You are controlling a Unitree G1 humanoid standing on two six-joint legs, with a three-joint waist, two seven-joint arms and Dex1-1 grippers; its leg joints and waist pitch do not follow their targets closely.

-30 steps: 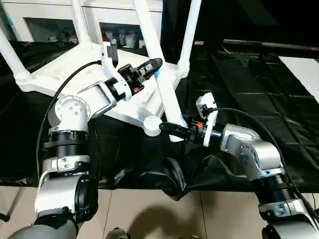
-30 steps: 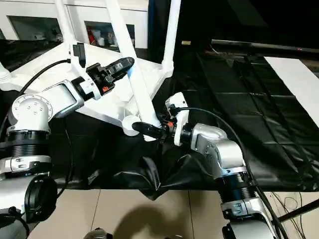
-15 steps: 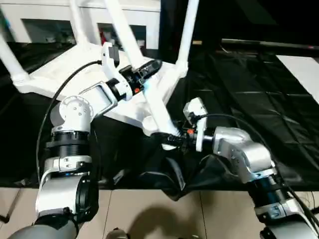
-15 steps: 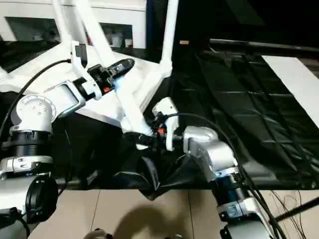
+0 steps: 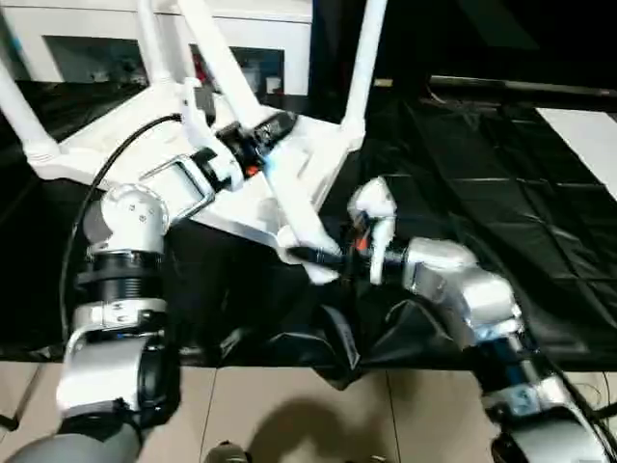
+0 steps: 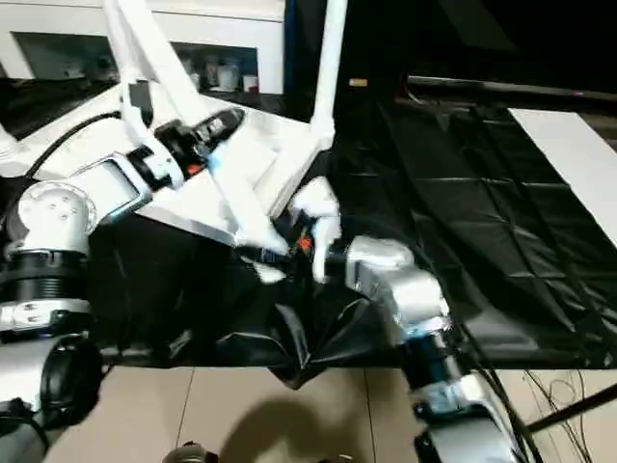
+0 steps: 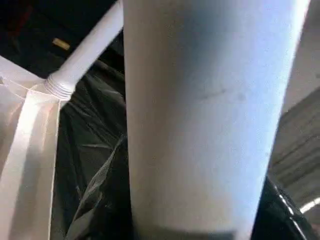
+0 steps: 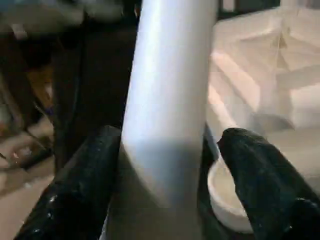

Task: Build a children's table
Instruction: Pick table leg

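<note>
The children's table lies upside down on black cloth, its white ribbed tabletop [image 5: 116, 145] facing up. Three white legs [image 5: 362, 58] stand upright in its corner sockets. A fourth, loose leg [image 5: 289, 198] leans steeply, top toward the back left. My left gripper [image 5: 273, 126] is shut on this leg about halfway up; the left wrist view has the leg [image 7: 200, 100] pressed close. The leg's lower end sits between the fingers [image 8: 75, 195] of my open right gripper [image 5: 307, 256], one finger standing clear of it. The near corner socket [image 8: 225, 195] is right beside that end.
A white glass-door cabinet [image 5: 96, 48] stands behind the tabletop. Wrinkled black cloth [image 5: 501, 174] covers the floor to the right and bunches at its front edge [image 5: 328, 347]. Pale tiled floor [image 5: 289, 415] lies in front, a white sheet [image 5: 588, 135] at far right.
The loose leg has tipped further toward the back left and its lower end has shifted left. My right gripper followed it left and its fingers have spread wider.
</note>
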